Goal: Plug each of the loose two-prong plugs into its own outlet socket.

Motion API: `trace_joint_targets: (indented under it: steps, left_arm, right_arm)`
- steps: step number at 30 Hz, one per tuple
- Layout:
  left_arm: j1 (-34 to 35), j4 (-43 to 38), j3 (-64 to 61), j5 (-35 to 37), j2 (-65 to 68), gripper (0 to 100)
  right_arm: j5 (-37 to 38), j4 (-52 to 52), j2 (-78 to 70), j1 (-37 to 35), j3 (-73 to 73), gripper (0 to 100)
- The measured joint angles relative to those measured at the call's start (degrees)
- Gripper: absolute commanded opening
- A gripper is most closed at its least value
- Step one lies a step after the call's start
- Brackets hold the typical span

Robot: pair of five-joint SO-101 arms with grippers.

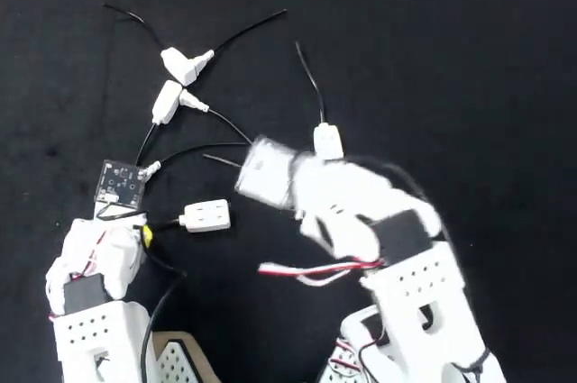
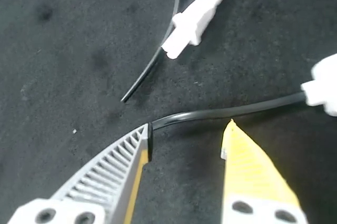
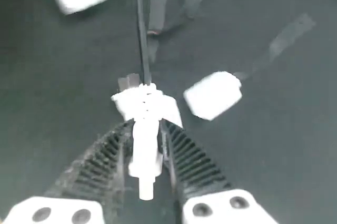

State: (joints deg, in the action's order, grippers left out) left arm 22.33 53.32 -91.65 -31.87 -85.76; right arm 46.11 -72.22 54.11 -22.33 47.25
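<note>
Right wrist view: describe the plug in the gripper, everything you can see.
The plug is white, plastic-looking, with a wide block at one end and a narrower stem. The right gripper is shut on the stem, a finger on each side. A thin black cord runs from the block end, away from the gripper. Its prongs cannot be made out.

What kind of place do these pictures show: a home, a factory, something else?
Most likely a robotics lab bench. A table under black cloth carries the white left arm and right arm; cut-off cords and a loose outlet socket lie about, and the right end effector grips a white plug.
</note>
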Motion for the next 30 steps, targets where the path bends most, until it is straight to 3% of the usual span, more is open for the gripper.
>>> trace_joint_targets:
  steps: [5,9,11,14,19,25,30]
  left_arm:
    - [-3.78,0.00,-0.97,0.00,0.00,22]
    - [-5.45,0.00,-0.97,0.00,0.00,22]
    - [-5.89,0.00,-0.97,0.00,0.00,22]
    - [-5.89,0.00,0.26,0.35,0.00,22]
    - [-6.51,0.00,3.52,9.67,0.00,22]
    - [-12.57,0.00,5.80,14.24,0.00,22]
    - [-18.55,0.00,7.91,18.37,-0.18,22]
  right_arm:
    - [-17.32,10.20,0.53,4.04,0.26,1.1]
    - [-33.85,20.22,0.53,1.85,4.57,1.2]
    - [-38.59,24.79,0.53,-0.09,6.15,1.3]
    - [-40.53,27.69,0.53,-3.52,6.86,1.5]
    - [-40.97,28.57,0.53,-7.56,6.86,1.3]
    - [-42.02,36.13,0.53,-11.08,9.85,1.2]
    - [-55.03,52.92,0.53,-12.84,17.32,1.2]
